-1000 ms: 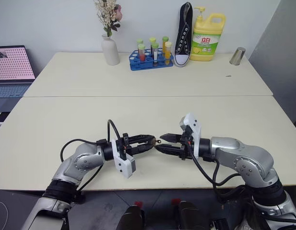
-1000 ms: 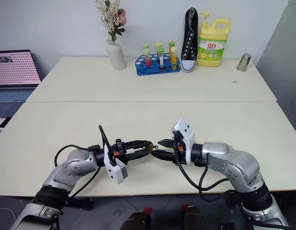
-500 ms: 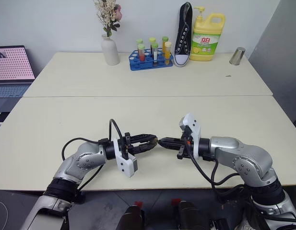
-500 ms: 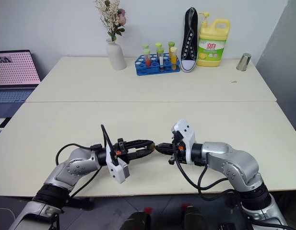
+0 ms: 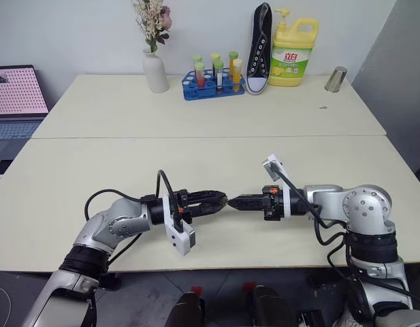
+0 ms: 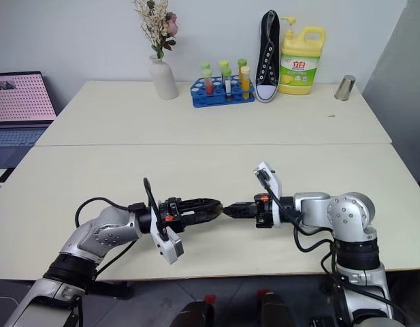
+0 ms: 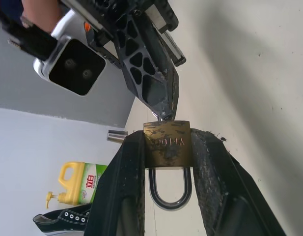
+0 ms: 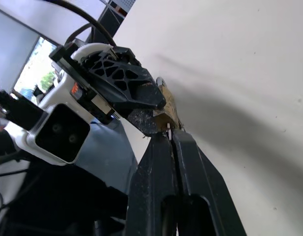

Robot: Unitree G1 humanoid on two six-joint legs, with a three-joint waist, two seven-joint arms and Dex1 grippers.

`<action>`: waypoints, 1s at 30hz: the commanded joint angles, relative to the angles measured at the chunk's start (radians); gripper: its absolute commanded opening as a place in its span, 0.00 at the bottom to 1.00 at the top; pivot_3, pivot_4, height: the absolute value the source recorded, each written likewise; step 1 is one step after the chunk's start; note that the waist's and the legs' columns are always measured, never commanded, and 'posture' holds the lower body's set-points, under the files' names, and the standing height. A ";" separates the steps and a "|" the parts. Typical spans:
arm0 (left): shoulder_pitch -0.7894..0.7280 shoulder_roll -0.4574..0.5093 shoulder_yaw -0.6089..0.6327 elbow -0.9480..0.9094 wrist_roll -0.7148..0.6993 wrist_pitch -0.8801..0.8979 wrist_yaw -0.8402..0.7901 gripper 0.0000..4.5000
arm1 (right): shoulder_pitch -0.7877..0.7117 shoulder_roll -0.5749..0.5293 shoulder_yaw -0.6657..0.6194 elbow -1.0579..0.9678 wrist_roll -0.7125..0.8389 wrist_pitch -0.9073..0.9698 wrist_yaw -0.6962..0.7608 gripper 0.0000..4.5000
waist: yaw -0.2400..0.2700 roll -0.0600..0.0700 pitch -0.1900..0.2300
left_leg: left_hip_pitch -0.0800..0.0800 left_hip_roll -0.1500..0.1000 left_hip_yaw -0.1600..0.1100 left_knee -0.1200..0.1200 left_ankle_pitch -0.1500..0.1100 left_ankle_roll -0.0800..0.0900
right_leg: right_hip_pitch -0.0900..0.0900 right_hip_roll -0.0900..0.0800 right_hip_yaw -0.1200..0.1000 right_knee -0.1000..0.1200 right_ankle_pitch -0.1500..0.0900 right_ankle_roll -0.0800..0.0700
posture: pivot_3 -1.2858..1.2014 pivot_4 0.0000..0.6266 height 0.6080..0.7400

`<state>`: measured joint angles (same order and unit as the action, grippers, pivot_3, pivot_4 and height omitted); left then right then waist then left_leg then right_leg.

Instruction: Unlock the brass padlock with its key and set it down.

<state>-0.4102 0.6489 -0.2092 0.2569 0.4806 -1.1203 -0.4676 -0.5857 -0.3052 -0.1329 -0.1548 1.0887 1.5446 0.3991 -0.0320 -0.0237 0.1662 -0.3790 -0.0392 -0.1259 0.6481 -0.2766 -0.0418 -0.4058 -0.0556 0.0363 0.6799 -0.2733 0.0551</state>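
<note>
Now | left gripper (image 7: 167, 147) clamps brass padlock (image 7: 167, 142) | right gripper (image 5: 231, 201) closed at its keyhole end

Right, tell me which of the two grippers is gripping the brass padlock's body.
The left gripper: the brass padlock sits clamped between its two fingers, shackle toward the wrist. The right gripper is pinched shut at the padlock's bottom face instead.

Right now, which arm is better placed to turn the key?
Probably the right: its tool is shut at the keyway end of the brass padlock, while the left tool clamps the lock body.
</note>
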 commanded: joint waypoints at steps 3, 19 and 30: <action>-0.007 0.014 -0.010 -0.004 0.049 0.010 0.040 0.21 | -0.055 0.054 -0.076 0.024 0.114 0.070 -0.065 0.00 | 0.000 0.000 0.000 | 0.000 0.000 0.000 0.000 0.000 0.000 | 0.000 0.000 0.000 0.000 0.000 0.000 | 0.52 0.24 1.00; -0.012 0.023 -0.033 0.000 0.080 0.017 0.088 0.21 | -0.057 0.069 -0.072 0.078 0.299 0.070 -0.219 0.00 | -0.001 0.000 0.000 | 0.000 0.000 0.000 0.000 0.000 0.000 | -0.001 0.000 0.000 0.000 0.000 0.000 | 0.52 0.24 1.00; -0.015 0.028 -0.046 0.006 0.082 0.019 0.104 0.21 | -0.059 0.061 -0.061 0.109 0.381 0.070 -0.284 0.00 | -0.002 0.000 0.000 | -0.001 0.000 0.000 0.000 0.000 0.000 | -0.001 0.000 0.000 0.000 0.000 0.000 | 0.52 0.24 1.00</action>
<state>-0.4129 0.6739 -0.2338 0.2660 0.5446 -1.1147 -0.3610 -0.6117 -0.2617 -0.2037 -0.0171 1.3661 1.6061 0.0935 -0.0338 -0.0232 0.1662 -0.3795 -0.0392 -0.1256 0.6477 -0.2767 -0.0417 -0.4064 -0.0556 0.0365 0.6801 -0.2733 0.0551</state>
